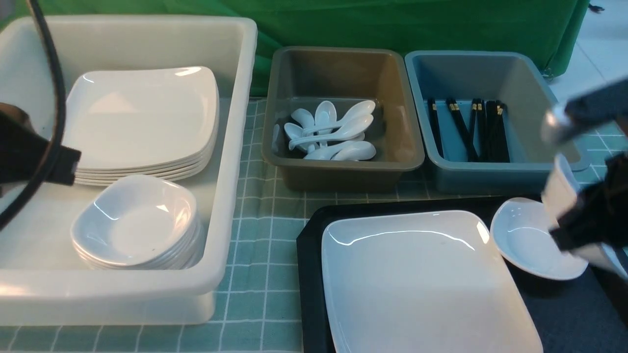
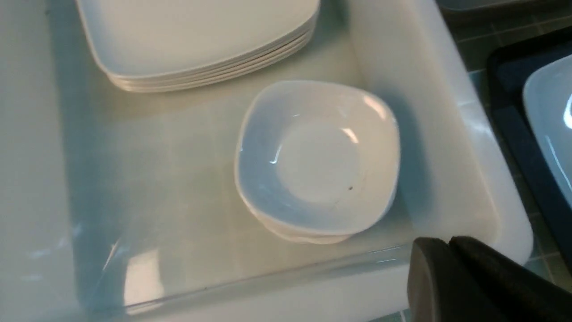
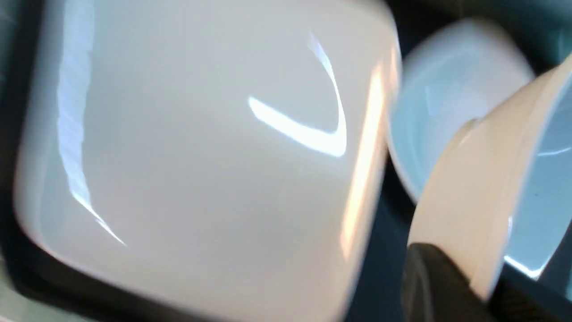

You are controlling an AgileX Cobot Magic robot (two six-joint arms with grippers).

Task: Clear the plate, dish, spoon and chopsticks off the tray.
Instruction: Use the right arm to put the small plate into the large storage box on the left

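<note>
1. Front view
   - On the worktop [image 1: 255, 235], a white bin [image 1: 230, 171] is holding a plate stack [image 1: 142, 117] at the far end. A dish stack [image 1: 137, 220] is sitting nearer the robot.
   - A grey bin [image 1: 338, 73] is holding the spoons [image 1: 333, 132], and a blue bin [image 1: 471, 73] just beside it is holding the chopsticks [image 1: 471, 130].
   - The tray [image 1: 309, 255] is carrying the plate [image 1: 422, 279], with a second dish [image 1: 530, 240] lying just beside the plate's right edge.
   - The right jaws are grasping the dish [image 1: 562, 189], holding it tilted on edge just above the second dish.
   - The left jaws are hanging over the white bin's left side, well apart from the tray.

2. Left wrist view
   - The left jaws are pressing together on nothing, with both fingers [image 2: 429, 268] showing over the white bin's [image 2: 447, 134] wall near the dish stack [image 2: 317, 161].
   - The plate stack [image 2: 201, 40] is lying beyond it.
   - A strip of the tray [image 2: 514, 89] and a corner of the plate [image 2: 549, 112] are showing outside the bin.

3. Right wrist view (blurred)
   - The plate [image 3: 201, 156] is filling most of the picture, with the tray [image 3: 384, 250] showing as a dark gap beside it.
   - The second dish [image 3: 447, 89] is lying past that gap.
   - The dish [image 3: 482, 188] is standing tilted, its rim sitting against a black finger [image 3: 433, 286] of the clenching right jaws.
</note>
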